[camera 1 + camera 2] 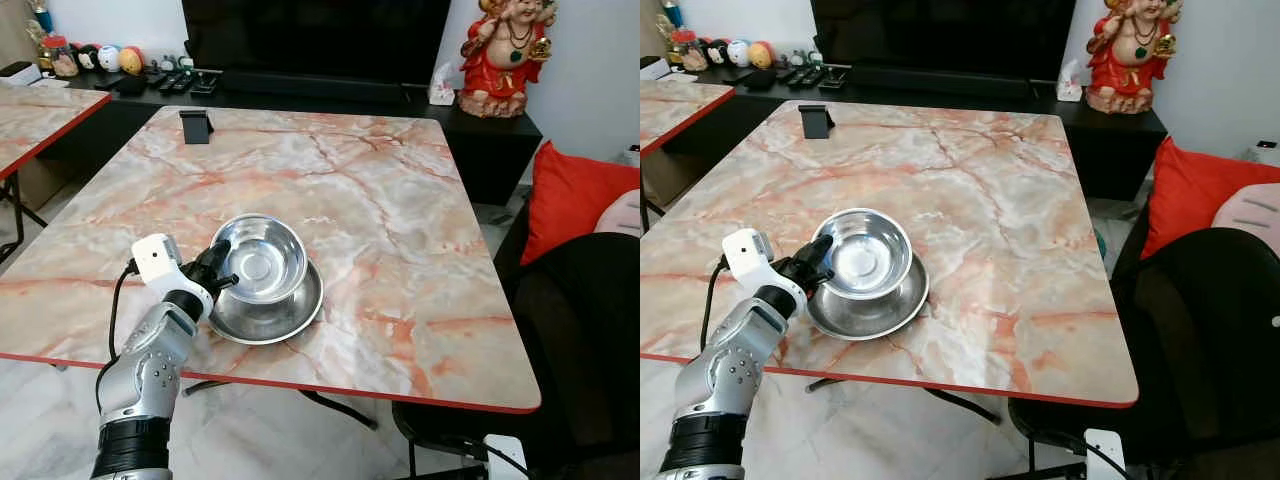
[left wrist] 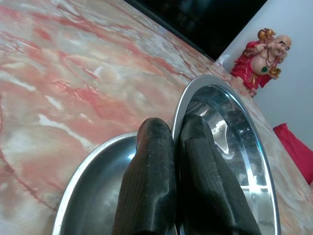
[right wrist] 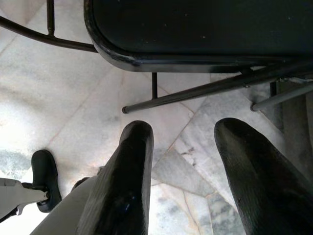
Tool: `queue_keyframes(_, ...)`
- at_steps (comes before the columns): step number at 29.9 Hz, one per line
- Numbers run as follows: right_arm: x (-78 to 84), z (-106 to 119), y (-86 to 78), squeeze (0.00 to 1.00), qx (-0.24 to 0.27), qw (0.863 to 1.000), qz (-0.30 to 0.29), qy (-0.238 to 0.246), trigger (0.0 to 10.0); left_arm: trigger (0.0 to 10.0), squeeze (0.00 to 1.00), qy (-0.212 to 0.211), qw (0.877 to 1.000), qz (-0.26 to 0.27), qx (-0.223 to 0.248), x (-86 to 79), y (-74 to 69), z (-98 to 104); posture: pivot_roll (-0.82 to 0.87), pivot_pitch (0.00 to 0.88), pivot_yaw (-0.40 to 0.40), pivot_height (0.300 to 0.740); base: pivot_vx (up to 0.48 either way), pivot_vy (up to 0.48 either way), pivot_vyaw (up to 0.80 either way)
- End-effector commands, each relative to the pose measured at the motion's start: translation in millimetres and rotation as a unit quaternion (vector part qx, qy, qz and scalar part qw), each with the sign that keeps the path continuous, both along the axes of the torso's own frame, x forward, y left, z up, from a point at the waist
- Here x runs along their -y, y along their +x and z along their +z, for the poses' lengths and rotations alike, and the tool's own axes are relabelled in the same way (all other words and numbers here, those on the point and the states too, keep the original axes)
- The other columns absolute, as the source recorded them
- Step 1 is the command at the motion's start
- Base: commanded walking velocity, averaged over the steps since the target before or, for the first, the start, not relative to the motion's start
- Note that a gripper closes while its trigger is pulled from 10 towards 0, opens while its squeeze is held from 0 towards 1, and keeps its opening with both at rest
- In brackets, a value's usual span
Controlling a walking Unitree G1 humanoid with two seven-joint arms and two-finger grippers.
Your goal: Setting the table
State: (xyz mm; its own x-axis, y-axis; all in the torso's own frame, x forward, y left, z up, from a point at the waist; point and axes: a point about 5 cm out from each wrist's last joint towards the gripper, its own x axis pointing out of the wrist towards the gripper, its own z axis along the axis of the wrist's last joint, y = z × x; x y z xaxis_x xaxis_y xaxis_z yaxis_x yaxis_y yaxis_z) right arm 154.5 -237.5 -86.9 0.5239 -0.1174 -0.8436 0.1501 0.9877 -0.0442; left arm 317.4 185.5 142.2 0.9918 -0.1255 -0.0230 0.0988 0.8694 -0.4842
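The left gripper (image 1: 222, 272) is being held closed on the near-left rim of a steel bowl (image 1: 260, 258), its two black fingers (image 2: 151, 181) pinched together over the bowl's thin edge, one finger inside and one outside. The bowl is being kept tilted, its open side turned up and back toward the robot, and it is being held above a shallow steel plate (image 1: 285, 320) that is lying flat near the front edge of the marble table (image 1: 400, 220). The silver left arm (image 1: 150, 360) is being reached up from below the table's red-trimmed edge. A small dark stand (image 1: 196, 126) is being left at the far-left corner of the table. Beyond the table, a red figurine (image 1: 500, 55) is being displayed on a low black cabinet (image 1: 490, 135).

The right gripper (image 3: 183, 166) is being hung idle over a pale tiled floor (image 3: 63, 98), its fingers spread apart with nothing between them, beside the black chair (image 3: 195, 29).
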Motion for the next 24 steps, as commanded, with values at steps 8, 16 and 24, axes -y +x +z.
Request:
queue_keyframes(8,1.2,0.2,-0.3,0.0,-0.002,1.0,0.002,-0.001,10.0,10.0,0.0,0.027,0.999,-0.038,-0.012,14.7,1.7,0.9,0.08,0.0,-0.025,0.727,0.0,0.0,0.0)
queue_keyframes(16,0.9,0.1,-0.3,0.0,-0.002,1.0,0.001,-0.001,10.0,10.0,0.0,0.031,0.999,-0.029,-0.015,13.3,1.8,0.4,0.08,0.0,-0.024,0.727,0.0,0.0,0.0)
queue_keyframes(24,1.2,0.3,0.1,0.0,-0.002,1.0,0.0,0.0,10.0,10.0,0.0,0.035,0.999,-0.021,-0.017,11.1,4.1,1.2,0.08,0.0,-0.025,0.727,0.0,0.0,0.0)
